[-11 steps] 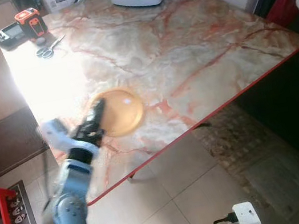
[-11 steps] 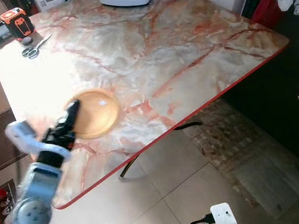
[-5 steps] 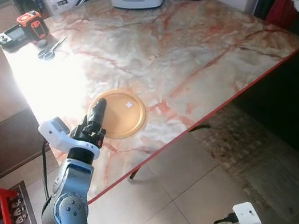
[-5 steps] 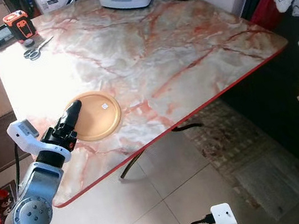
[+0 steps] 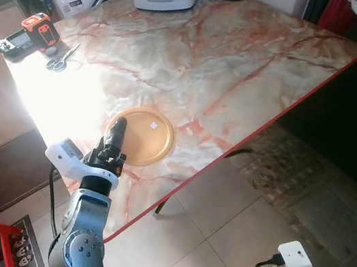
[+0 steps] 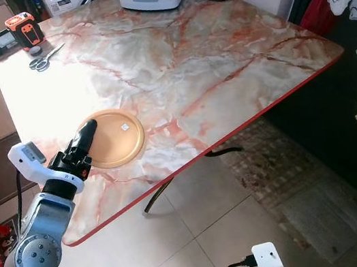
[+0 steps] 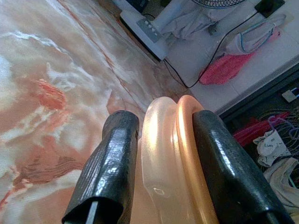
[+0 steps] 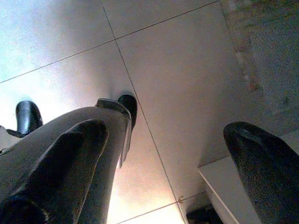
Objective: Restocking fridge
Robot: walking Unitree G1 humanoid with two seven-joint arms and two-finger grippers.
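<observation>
Left gripper on plate rim, near table edge.
Orange plate (image 5: 140, 136) is held up above the marble table (image 5: 220, 57), close to its near edge; left gripper (image 5: 114, 135) pinches the rim between both fingers. Risk: shallow rim grip, plate could slip or tilt out. Right gripper (image 8: 163, 158) idle, spread wide over floor.

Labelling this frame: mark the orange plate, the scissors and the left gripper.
orange plate (image 5: 143, 136), left eye view, bare centre of the dish.
scissors (image 5: 61, 57), left eye view, around the pivot.
left gripper (image 7: 161, 154), left wrist view, midway between the fingertips, shut on the plate's rim.
</observation>
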